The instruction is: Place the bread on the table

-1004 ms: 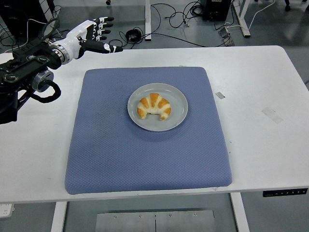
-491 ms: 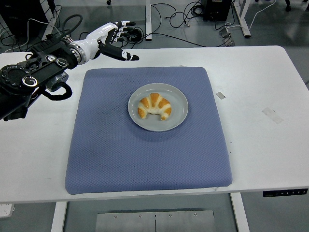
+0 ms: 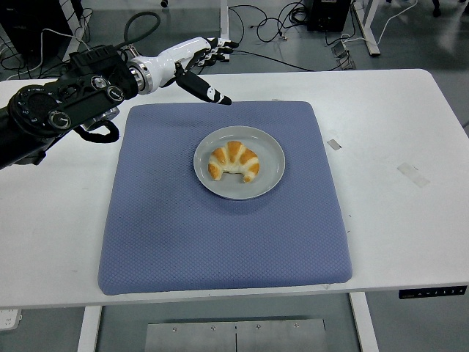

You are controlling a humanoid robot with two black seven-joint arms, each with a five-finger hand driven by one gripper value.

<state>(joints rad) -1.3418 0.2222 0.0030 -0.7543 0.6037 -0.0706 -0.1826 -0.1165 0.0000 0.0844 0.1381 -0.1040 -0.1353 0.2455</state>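
— So where are we with it? Has anything actually happened to the bread (image 3: 234,162)?

— Nothing that I can see. It's a croissant, sitting in the middle of the grey plate (image 3: 272,150), and the plate sits near the centre of the blue mat (image 3: 220,242) on the white table (image 3: 396,132). Untouched, as far as I can tell.

— And the arm?

— Only the left hand (image 3: 196,61) is out. It hangs over the far left corner of the mat, fingers spread apart and holding nothing, thumb pointing down and to the right toward the plate. It's well short of the bread, not over the plate at all.

— The other arm?

— Not showing anywhere.

— So the whole job is still ahead, then.

— I'd say so. By my reckoning it has to come over the plate, close on the croissant, lift it off, and set it down on the table. There's bare white surface to the right of the mat, with a couple of tape scraps (image 3: 412,173) on it, and more on the left.
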